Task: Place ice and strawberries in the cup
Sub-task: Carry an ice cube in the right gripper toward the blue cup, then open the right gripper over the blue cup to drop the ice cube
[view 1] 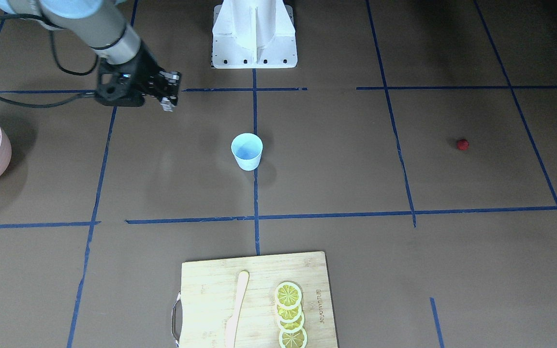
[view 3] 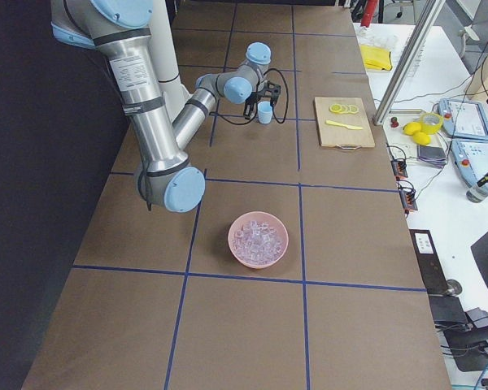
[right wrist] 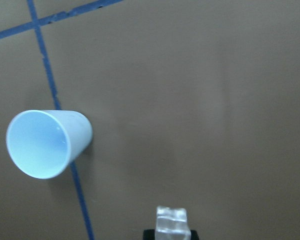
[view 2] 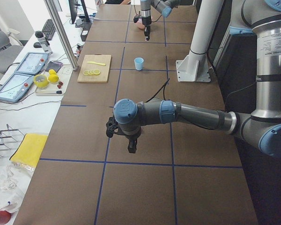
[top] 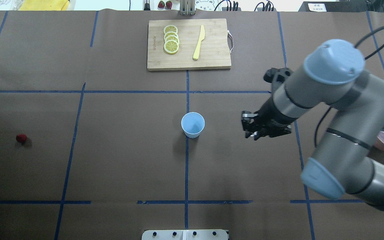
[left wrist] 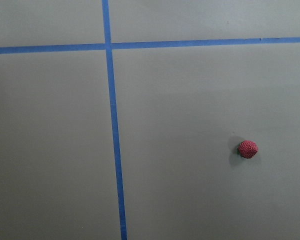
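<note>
Brown tabletop (top: 112, 160), gridded with blue tape. The cup (top: 192, 124) stands upright at the centre on a tape line. The right gripper (top: 248, 126) hangs beside it, apart, with its jaws clenched on an ice cube (right wrist: 172, 220). The strawberry (top: 21, 138) lies alone, well off toward the left end. The left gripper (view 2: 131, 146) hovers there; I cannot tell how its jaws stand. A pink bowl (view 3: 232, 240) of ice (view 3: 259, 234) sits at the right end, and a cutting board (top: 212, 56) at the far edge.

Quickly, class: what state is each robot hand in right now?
Right hand: closed on an ice cube.
Left hand: cannot be told; only a side view shows it.
</note>
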### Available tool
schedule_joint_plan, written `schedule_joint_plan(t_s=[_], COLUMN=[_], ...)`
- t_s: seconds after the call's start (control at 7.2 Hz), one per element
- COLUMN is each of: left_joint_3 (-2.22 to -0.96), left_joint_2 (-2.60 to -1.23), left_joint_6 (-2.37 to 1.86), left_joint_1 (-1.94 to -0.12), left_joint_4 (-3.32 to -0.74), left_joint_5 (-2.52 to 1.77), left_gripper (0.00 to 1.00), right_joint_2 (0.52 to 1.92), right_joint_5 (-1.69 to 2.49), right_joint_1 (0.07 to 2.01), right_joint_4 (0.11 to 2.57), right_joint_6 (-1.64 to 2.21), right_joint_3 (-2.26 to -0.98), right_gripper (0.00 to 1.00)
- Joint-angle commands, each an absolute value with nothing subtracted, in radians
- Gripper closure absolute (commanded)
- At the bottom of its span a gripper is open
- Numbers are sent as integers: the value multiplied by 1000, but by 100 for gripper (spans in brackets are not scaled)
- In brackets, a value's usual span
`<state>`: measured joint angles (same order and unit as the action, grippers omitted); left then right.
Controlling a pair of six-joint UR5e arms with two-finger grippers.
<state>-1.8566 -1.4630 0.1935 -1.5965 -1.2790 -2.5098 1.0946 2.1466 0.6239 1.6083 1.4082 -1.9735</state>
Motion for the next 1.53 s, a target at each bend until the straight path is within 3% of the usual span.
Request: schedule_joint_plan(t_s=[0.0, 0.14, 0.42, 0.56, 0.69, 1.39], left_joint_3=[-1856, -1856, -1844, -1845, -1845, -1842], left_joint_2=[-1428, -1386, -1359, -1359, -1359, -1356], left_joint_6=[193, 190, 170, 167, 169, 175], left_joint_1=[-1595, -1594, -1592, -1592, -1592, -1592], left_joint_4=[-1351, -1450, -1555, -1555, -1555, -1555], left_joint_5=[-2510, -2510, -2510, -2511, -2511, -2513], left_gripper=[0, 0, 0, 0, 0, 0], right_joint_2=[921, 898, 893, 894, 896, 897], right_joint_5=[2013, 2011, 2010, 2010, 2010, 2008], right_joint_1=[536, 529, 525, 525, 525, 529], right_joint_4=[1468, 1343, 1335, 1336, 1333, 1342], right_joint_6=[1561, 1638, 1644, 1640, 1641, 1640], right_joint_3=[-1757, -1682, -1663, -1661, -1660, -1660], right_gripper=[98, 98, 97, 83, 45, 45])
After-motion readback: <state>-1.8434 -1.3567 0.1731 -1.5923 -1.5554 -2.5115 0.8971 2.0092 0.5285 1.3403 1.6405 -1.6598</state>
